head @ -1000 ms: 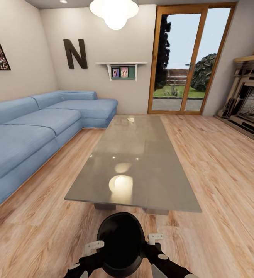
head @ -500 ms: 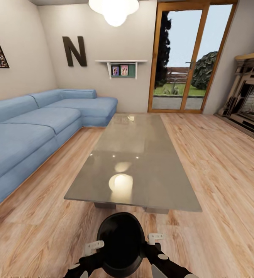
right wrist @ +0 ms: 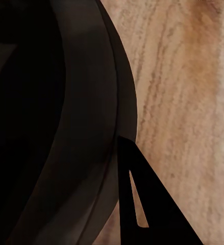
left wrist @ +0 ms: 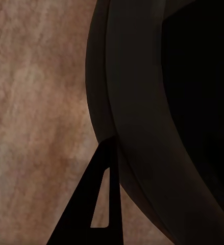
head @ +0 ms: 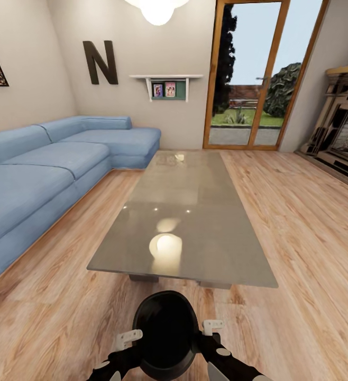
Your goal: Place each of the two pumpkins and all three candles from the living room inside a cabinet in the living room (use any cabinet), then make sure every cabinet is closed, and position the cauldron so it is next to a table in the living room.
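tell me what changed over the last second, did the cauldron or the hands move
Only the camera moved: the head view tilted slightly, so the wall letter, shelf and lamp sit higher in the picture. The cauldron is still carried between the left hand and the right hand, at the same spot in view, just short of the table's near end. Nothing was let go or newly grasped.

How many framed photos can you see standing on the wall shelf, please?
2. Both stand side by side on the wall shelf to the right of the big letter N: one photo nearer the sofa, the other photo beside it, nearer the glass door. Nothing seems hidden behind them.
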Controlling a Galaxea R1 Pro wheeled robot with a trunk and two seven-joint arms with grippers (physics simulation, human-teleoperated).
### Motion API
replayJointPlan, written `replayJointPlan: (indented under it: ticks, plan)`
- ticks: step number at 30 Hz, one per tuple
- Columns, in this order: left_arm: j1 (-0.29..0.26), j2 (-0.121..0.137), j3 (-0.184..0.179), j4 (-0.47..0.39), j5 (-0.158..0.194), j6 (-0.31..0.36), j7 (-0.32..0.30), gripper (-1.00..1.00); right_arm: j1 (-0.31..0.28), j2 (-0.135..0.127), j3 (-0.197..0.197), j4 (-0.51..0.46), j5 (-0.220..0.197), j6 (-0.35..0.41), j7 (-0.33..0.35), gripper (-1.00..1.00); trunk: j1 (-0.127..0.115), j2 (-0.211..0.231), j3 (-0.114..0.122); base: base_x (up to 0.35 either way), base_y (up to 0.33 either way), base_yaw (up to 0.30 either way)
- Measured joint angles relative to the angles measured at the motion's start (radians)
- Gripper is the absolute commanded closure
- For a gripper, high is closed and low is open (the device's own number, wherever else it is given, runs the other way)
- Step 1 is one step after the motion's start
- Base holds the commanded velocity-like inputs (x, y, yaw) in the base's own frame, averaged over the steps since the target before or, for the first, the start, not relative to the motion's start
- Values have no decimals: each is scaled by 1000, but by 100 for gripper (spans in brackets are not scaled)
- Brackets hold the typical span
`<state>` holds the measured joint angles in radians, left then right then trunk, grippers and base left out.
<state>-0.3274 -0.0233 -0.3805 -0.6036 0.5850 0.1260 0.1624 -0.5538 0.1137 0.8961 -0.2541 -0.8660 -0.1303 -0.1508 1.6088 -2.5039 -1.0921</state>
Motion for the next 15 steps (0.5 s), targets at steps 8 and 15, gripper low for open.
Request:
replayJointPlan:
  ticks: [8, 15]
  plan:
    - [0, 0, -1, 0, 1, 0, 0, 100, 0, 0, 1, 0, -1, 0, -1, 100, 0, 0, 0, 0, 0, 0]
    - [1, 2, 36, 1, -5, 0, 2, -100, -1, 0, -29, -8, 14, -10, 4, -100, 0, 0, 0, 0, 0, 0]
